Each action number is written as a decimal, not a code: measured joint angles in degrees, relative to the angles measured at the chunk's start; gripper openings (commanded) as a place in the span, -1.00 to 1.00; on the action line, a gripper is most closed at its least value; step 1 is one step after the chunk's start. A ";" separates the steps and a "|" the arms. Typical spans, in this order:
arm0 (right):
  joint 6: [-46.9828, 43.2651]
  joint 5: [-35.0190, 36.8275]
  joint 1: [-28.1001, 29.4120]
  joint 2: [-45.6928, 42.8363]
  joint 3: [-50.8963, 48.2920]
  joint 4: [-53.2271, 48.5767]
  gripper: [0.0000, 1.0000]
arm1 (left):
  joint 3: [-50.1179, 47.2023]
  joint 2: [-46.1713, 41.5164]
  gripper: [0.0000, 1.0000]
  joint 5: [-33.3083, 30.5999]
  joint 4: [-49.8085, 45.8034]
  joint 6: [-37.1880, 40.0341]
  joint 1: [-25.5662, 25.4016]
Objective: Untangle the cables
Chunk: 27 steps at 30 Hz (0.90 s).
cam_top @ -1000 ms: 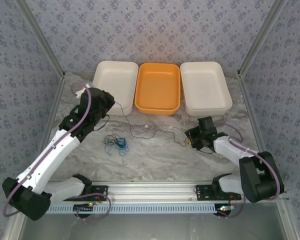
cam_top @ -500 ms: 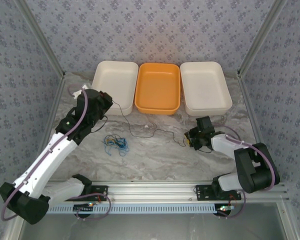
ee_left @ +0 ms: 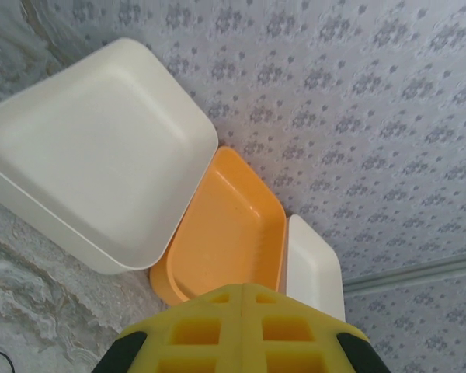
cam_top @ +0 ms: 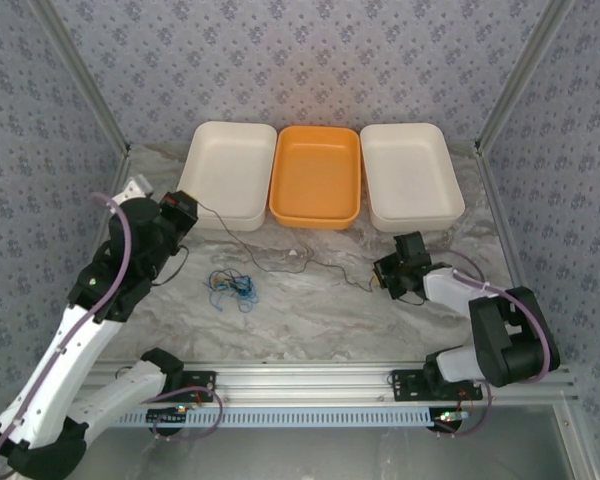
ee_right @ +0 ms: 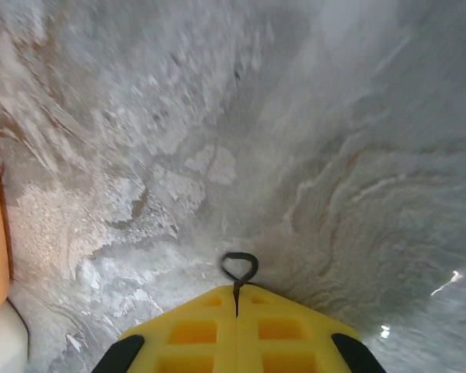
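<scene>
Cables (cam_top: 232, 284) are partly gripped and partly knotted. The right gripper (ee_right: 238, 299) is clenched on a dark cable (ee_right: 235, 286), and a small loop of it stands just past the pad tips, over the table (ee_right: 318, 140).

Risk 1: the hold sits at the very tips. A sideways pull may draw the loop out of the pads.

From this grip the dark cable runs away across the table in slack bends toward the left gripper (cam_top: 187, 208). A blue-green tangle lies loose just beside that span, between the two grippers.

Risk 2: whether the span threads the tangle cannot be told. If it does, spreading the grippers drags the tangle along or tightens it.

The left gripper is clenched. The dark cable rises to its pads, so it is judged held there, though the left wrist view does not show the wire.

Risk 3: just beyond the left gripper stands a white tray (cam_top: 208, 150). The raised cable passes its near corner and may catch on the rim.
</scene>
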 measured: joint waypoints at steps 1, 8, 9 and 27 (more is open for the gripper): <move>-0.90 1.22 -0.04 -1.77 0.15 -1.16 -1.00 | 1.11 -0.61 -1.00 -0.63 -0.96 0.39 0.04; -8.83 10.69 -1.77 -17.81 8.00 -9.92 -1.00 | 8.87 -2.95 -1.00 -5.38 -7.21 2.95 0.37; -9.90 11.69 -2.38 -19.54 9.31 -10.64 -1.00 | 9.14 -3.34 -1.00 -6.10 -8.00 3.08 0.37; -19.28 10.93 -20.59 -27.32 19.96 -18.32 -1.00 | 9.11 -6.88 -1.00 -18.86 -23.89 3.21 0.37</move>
